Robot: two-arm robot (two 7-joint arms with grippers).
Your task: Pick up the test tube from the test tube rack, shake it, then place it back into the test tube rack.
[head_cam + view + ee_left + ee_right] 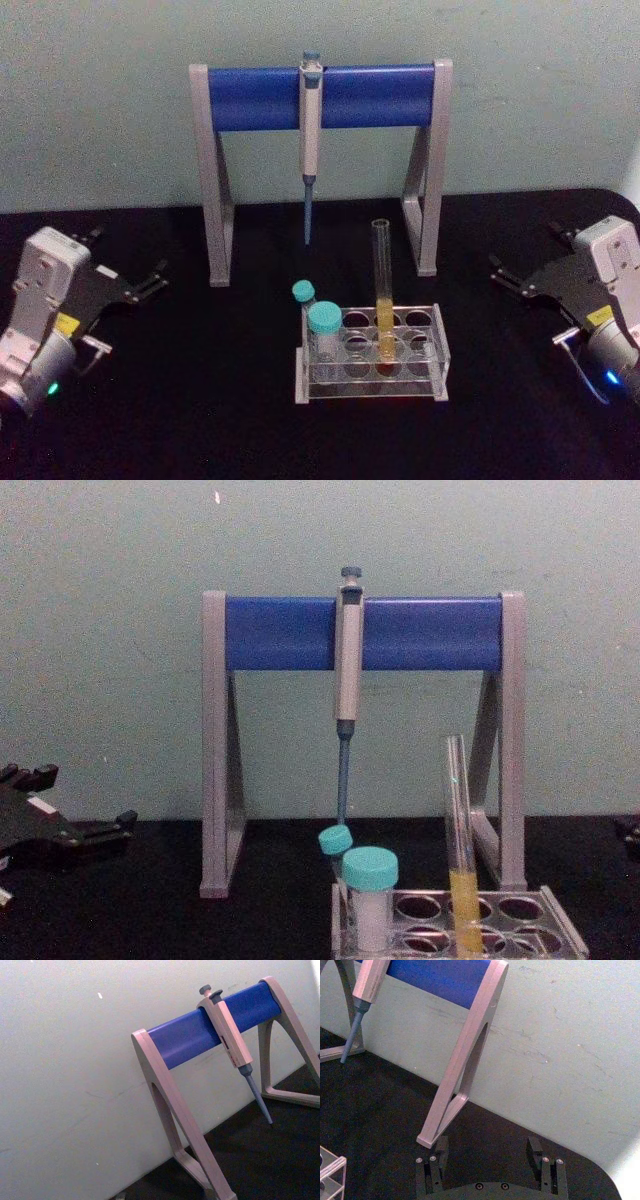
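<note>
The test tube [382,290] stands upright in a middle hole of the clear test tube rack [432,368], with yellow-orange liquid in its lower part. From the chest view the test tube [460,830] rises well above the test tube rack [562,932]. My left gripper [126,255] is held open above the black table far to the left of the rack, holding nothing, and its fingers show at the chest view's left edge [80,802]. My right gripper [530,252] sits open and holding nothing far to the right. In the right wrist view, its fingers [440,1147] are spread wide.
Two teal-capped vials [323,325] stand in the rack's left end. Behind the rack stands a grey-and-blue pipette stand [250,97] with a pipette [310,150] hanging from its bar. A pale wall closes the back of the black table [200,400].
</note>
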